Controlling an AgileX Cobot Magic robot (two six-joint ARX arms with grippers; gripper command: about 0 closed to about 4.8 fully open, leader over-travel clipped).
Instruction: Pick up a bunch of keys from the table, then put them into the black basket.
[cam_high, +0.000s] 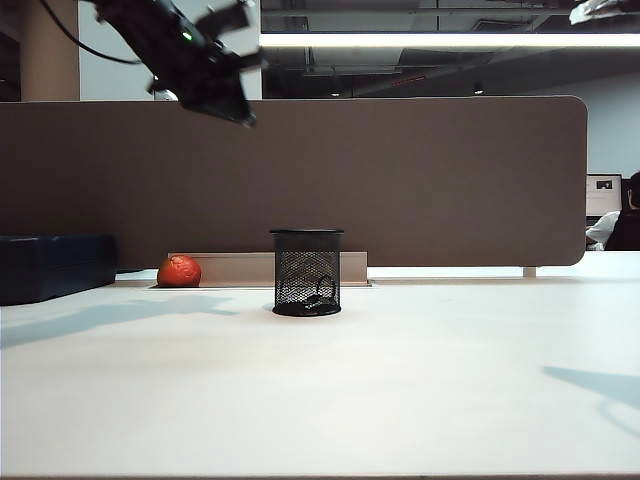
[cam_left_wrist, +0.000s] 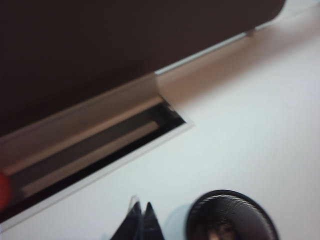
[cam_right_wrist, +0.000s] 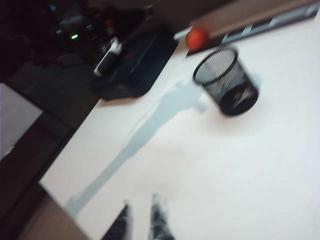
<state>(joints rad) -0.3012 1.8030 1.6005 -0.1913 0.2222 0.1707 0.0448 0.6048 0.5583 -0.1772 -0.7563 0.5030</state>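
Observation:
The black basket (cam_high: 307, 272) stands upright on the white table (cam_high: 320, 400), just in front of the partition. The bunch of keys (cam_high: 320, 293) lies inside it on the bottom, showing as a dark ring through the mesh. My left gripper (cam_high: 238, 108) hangs high above the table, up and to the left of the basket. In its wrist view the left gripper (cam_left_wrist: 141, 210) is shut with nothing in it, and the basket's rim (cam_left_wrist: 232, 217) is beside it below. My right gripper (cam_right_wrist: 142, 215) hovers over bare table far from the basket (cam_right_wrist: 227, 80), its blurred fingers slightly apart and empty.
A red-orange ball (cam_high: 179, 271) rests by the cable slot (cam_left_wrist: 100, 145) left of the basket. A large dark blue box (cam_high: 55, 265) sits at the far left. The brown partition (cam_high: 400, 180) closes off the back of the table.

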